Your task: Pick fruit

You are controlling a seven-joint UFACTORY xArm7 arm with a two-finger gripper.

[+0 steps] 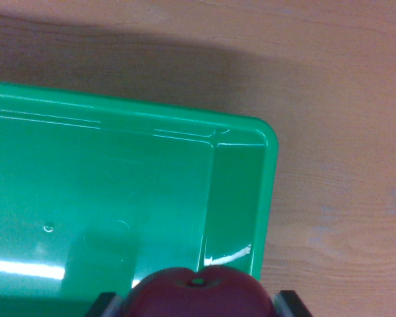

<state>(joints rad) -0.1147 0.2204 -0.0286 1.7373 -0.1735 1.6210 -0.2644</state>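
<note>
Already the pick looks done: the gripper (197, 305) pinches a dark red apple (197, 294) between its two dark fingers (289, 304), held over the green tray (241, 198) near its corner. What seems left is lowering and releasing it inside. The wrist points straight down at the tray on the wooden table (343, 99).

A wooden counter (336, 99) with a warm orange-brown grain fills the far side and the right of the wrist view. A broad soft shadow (138, 63) lies across the wood on the far left, darkening it to a dull brown, while the wood at the right is brighter and evenly lit. No walls, floor or windows show.
</note>
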